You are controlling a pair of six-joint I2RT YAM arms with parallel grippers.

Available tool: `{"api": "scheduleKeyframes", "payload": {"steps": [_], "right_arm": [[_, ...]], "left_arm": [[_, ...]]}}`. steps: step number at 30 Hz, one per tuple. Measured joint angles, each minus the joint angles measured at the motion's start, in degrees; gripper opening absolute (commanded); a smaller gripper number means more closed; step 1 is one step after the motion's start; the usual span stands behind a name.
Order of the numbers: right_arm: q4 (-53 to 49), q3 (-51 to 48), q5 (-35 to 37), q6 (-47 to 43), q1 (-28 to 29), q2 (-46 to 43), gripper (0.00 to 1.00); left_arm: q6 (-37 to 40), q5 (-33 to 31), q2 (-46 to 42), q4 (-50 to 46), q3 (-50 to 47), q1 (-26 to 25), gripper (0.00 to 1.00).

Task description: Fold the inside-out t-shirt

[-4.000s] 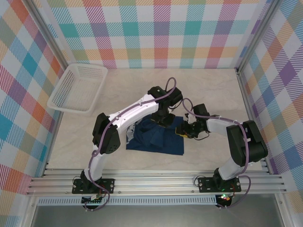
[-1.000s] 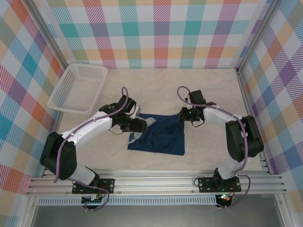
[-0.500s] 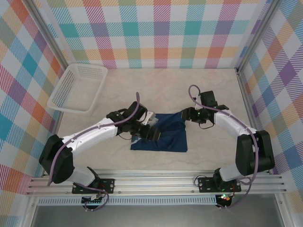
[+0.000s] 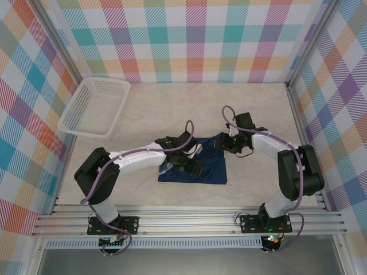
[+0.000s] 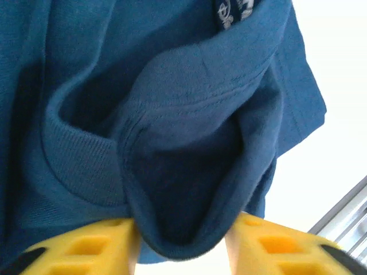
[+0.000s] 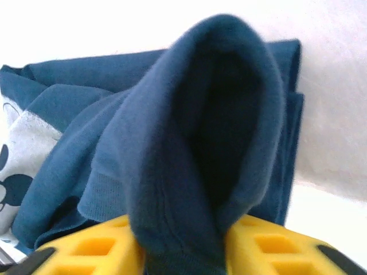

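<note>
Left gripper [image 4: 192,164] had edged rightward since the previous frame, over the crumpled dark navy cotton t-shirt [image 4: 207,171] at frame centre. It and right gripper [image 4: 230,144] each pinched a fold, jaws narrow. Risk: shallow pinch slipping when lifted

The top camera looks down from 6 o'clock over the whole surface [image 4: 172,109]; both wrist cameras sit close on the shared t-shirt [image 4: 212,170].

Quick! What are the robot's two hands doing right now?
Left hand: closing, pinching a fold of the navy t-shirt.
Right hand: closing, pinching another fold of the same t-shirt.
</note>
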Motion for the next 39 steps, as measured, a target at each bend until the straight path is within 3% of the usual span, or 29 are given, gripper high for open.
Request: {"api": "scheduleKeyframes", "payload": {"steps": [4, 7, 16, 20, 23, 27, 31, 35, 39], "right_arm": [[0.6, 2.9, -0.3, 0.2, 0.0, 1.1, 0.12], [1.2, 5.3, -0.7, 0.3, 0.0, 2.6, 0.1], [-1.3, 12.4, -0.7, 0.1, -0.2, 7.1, 0.07], [-3.1, 15.1, -1.6, 0.1, -0.8, 9.5, 0.1], [-4.3, 16.2, -2.1, 0.0, -1.6, 12.0, 0.14], [-5.4, 16.5, -2.9, -0.9, -3.1, 15.0, 0.27], [-6.9, 16.6, -3.7, -2.0, -4.5, 15.4, 0.35], [-7.9, 14.6, -3.5, -3.2, -6.1, 10.6, 0.46], [-9.8, 6.4, -1.4, -3.5, -8.2, -2.2, 0.54]], "left_arm": [[-0.2, 0.1, 0.0, 2.0, 0.0, -0.7, 0.1], [0.4, 0.5, 0.0, 3.2, 0.2, -1.3, 0.0], [4.7, 3.8, -0.3, 6.4, 2.7, -5.6, 0.01], [7.4, 4.7, 0.2, 7.1, 6.2, -8.2, 0.08], [9.3, 4.5, 3.0, 7.5, 9.7, -9.8, 0.21], [10.6, 3.8, 9.1, 8.2, 13.6, -11.9, 0.45], [10.9, 3.0, 11.2, 7.6, 14.1, -12.7, 0.56], [10.9, 1.7, 8.0, 8.2, 12.5, -12.7, 0.66], [10.6, -0.2, -3.6, 8.1, 4.9, -11.4, 0.73]]}}
